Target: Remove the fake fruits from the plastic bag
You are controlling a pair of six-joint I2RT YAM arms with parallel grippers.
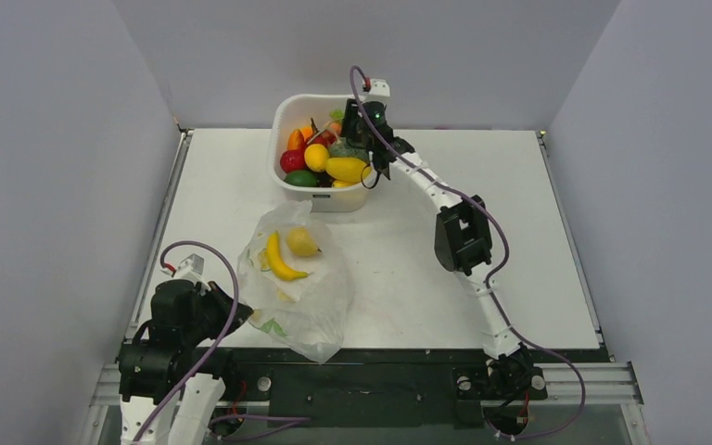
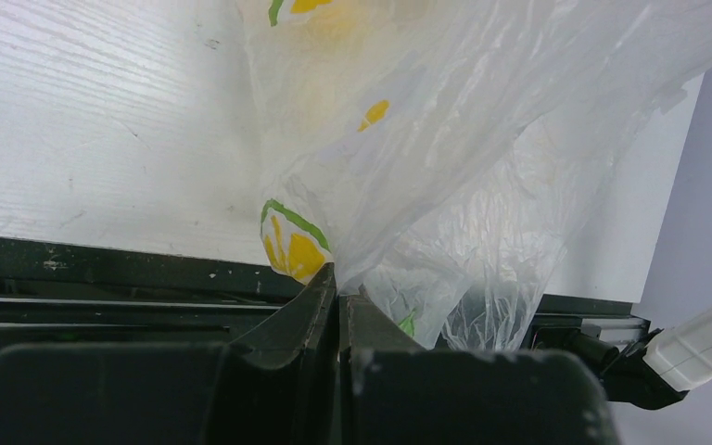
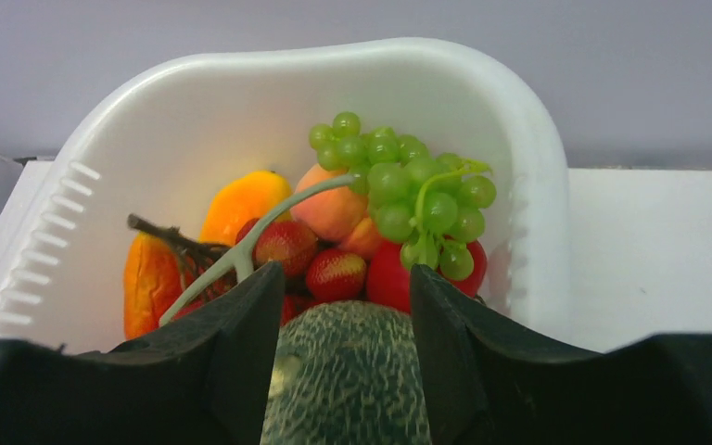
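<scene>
The left gripper (image 2: 338,289) pinches the plastic bag's (image 1: 315,311) near corner at the table's near edge; inside, the banana (image 1: 278,260), lying far-to-near, and a yellow fruit (image 1: 302,242) sit well near-left of the right gripper (image 3: 345,283), parted and empty over the far-edge white tub (image 1: 283,120).

Robot test cell in a lab, not a lived-in room.

A white table (image 1: 408,278) is boxed in on the left, right and far sides by bare grey walls (image 1: 56,185). Along its near edge runs a metal rail (image 1: 593,378) with two small arms bolted to it, the left arm (image 1: 171,338) and the right arm (image 1: 464,241), each trailing a purple cable (image 1: 505,250). The only goods are props: glossy plastic fruits (image 1: 346,169) in a white tub (image 1: 324,197), and a thin bag (image 1: 311,306).
</scene>
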